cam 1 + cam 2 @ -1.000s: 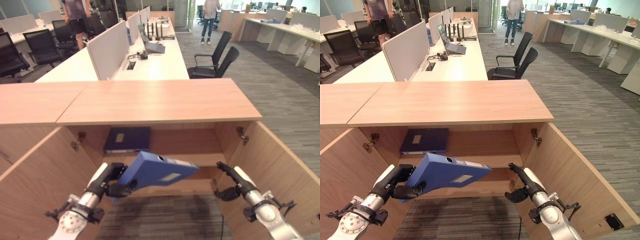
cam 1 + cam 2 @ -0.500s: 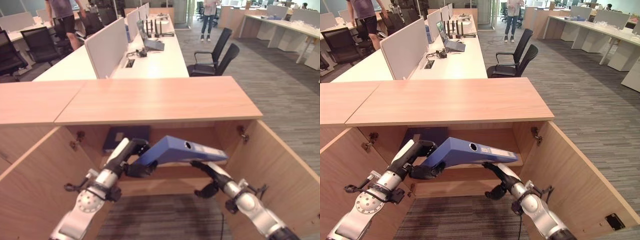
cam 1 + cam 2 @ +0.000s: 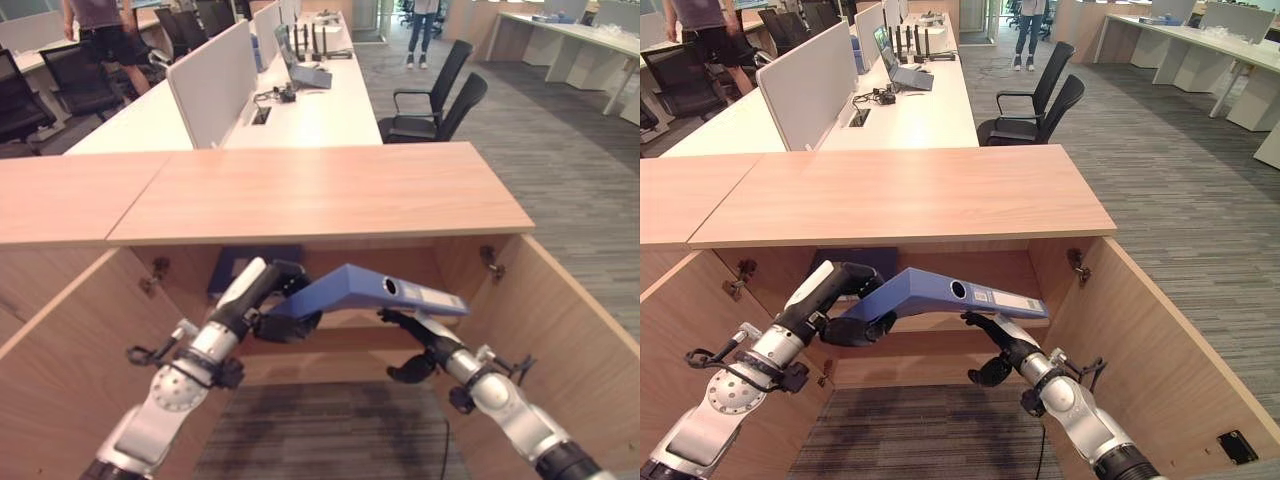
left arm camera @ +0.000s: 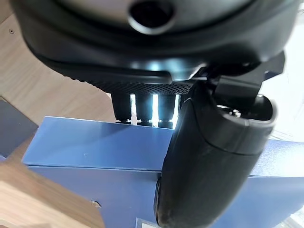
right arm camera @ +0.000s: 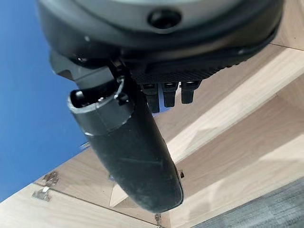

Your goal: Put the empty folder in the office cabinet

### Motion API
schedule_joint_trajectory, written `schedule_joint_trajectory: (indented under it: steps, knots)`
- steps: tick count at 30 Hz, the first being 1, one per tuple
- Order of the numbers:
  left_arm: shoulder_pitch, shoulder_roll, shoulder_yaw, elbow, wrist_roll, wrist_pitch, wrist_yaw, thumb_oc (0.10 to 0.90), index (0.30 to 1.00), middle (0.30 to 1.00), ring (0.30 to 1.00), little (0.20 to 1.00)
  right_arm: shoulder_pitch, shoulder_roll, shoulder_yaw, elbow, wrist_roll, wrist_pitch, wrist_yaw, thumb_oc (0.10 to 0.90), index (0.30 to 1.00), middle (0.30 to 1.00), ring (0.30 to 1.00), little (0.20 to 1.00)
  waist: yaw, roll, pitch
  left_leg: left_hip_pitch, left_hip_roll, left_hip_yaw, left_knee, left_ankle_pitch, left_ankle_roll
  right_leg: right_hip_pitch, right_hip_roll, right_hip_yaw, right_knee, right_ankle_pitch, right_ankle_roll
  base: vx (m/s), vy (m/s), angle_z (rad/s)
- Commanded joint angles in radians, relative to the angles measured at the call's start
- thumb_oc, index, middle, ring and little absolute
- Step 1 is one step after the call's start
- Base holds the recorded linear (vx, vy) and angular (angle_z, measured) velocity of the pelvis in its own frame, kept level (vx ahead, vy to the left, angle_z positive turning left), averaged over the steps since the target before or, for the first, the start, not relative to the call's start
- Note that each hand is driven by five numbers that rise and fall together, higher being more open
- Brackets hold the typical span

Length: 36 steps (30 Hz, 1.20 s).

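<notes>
At cabinet (image 3: 320, 195) mouth, between both open doors: blue folder (image 3: 375, 293) held level-ish, spine outward, far end tilted slightly down, just in front of the shelf (image 3: 940, 325). Left hand (image 3: 270, 300) clamped on the folder's near left end, thumb below and fingers (image 4: 152, 107) wrapped over the top edge. Right hand (image 3: 990, 340) set under the folder's right part, fingers (image 5: 164, 95) straight, propping from below rather than gripping. Second, darker folder (image 3: 245, 268) lying flat further back on the same shelf, to the left.

Judged stiff, boxy and light, being empty; smooth cover likely slippery, so prone to pivot about a single end grip. Best held across the short edge near the spine, with support beneath the free end. Ring hole (image 3: 958, 290) in spine usable as a hooking point. Not fragile; corner contact with shelf edge or door hinge (image 3: 488, 262) the main snag risk.
</notes>
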Motion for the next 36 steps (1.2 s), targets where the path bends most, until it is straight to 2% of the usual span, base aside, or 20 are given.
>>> schedule_joint_trajectory:
  steps: [1,10,15,19,23,31,36]
  knots:
    - [-0.051,0.053,0.066,-0.056,0.023,-0.113,0.027,0.4,0.3,0.3,0.3,0.3,-0.051,-0.032,-0.091,-0.108,0.051,-0.053,-0.02,0.8,0.9,0.9,0.9,0.9,0.003,-0.05,-0.08,-0.014,-0.026,-0.059,-0.005,-0.045,-0.01,0.022,-0.039,-0.032,0.007,-0.007,0.047,0.0,0.0,0.0]
    - [0.014,0.054,0.147,-0.006,0.074,-0.096,0.032,0.4,0.3,0.3,0.3,0.3,0.06,-0.066,-0.145,-0.053,0.039,-0.03,0.035,0.8,0.9,0.9,0.9,0.9,0.001,-0.053,-0.078,-0.017,-0.026,-0.06,-0.005,-0.043,-0.011,0.019,-0.04,-0.036,0.007,-0.006,0.047,0.0,0.0,0.0]
    - [0.047,0.058,0.216,0.026,0.125,-0.074,0.042,0.4,0.3,0.3,0.3,0.3,0.133,-0.069,-0.178,0.045,-0.004,0.013,0.071,0.8,0.9,0.9,0.9,0.9,-0.004,-0.055,-0.076,-0.021,-0.026,-0.061,-0.005,-0.042,-0.013,0.015,-0.038,-0.036,0.007,-0.007,0.046,0.0,0.0,0.0]
    - [0.059,0.048,0.24,0.045,0.163,-0.065,0.052,0.4,0.3,0.3,0.3,0.3,0.139,-0.082,-0.216,0.053,-0.026,0.019,0.052,0.8,0.9,0.9,0.9,0.9,-0.008,-0.055,-0.075,-0.021,-0.025,-0.059,-0.005,-0.043,-0.012,0.013,-0.036,-0.033,0.007,-0.006,0.046,0.0,-0.001,-0.01]
    - [0.064,0.041,0.251,0.053,0.199,-0.058,0.061,0.4,0.3,0.3,0.3,0.3,0.137,-0.095,-0.258,0.011,-0.032,0.018,0.033,0.8,0.9,0.9,0.9,0.9,-0.011,-0.054,-0.073,-0.02,-0.024,-0.058,-0.005,-0.043,-0.011,0.014,-0.035,-0.029,0.007,-0.006,0.045,0.0,0.0,0.0]
    - [0.08,0.048,0.253,0.022,0.301,-0.055,0.028,0.4,0.3,0.3,0.3,0.3,0.128,-0.143,-0.378,-0.258,-0.055,0.0,0.002,0.8,0.9,0.9,0.9,0.9,-0.022,-0.053,-0.077,-0.02,-0.025,-0.051,-0.005,-0.048,-0.009,0.01,-0.033,-0.023,0.007,-0.004,0.046,0.0,0.0,0.0]
    - [0.08,0.056,0.236,0.012,0.316,-0.06,0.021,0.4,0.3,0.3,0.3,0.3,0.122,-0.142,-0.391,-0.342,-0.037,-0.014,-0.007,0.8,0.9,0.9,0.9,0.9,-0.021,-0.054,-0.074,-0.022,-0.024,-0.048,-0.005,-0.047,-0.009,0.008,-0.033,-0.019,0.007,-0.002,0.047,0.0,0.0,-0.01]
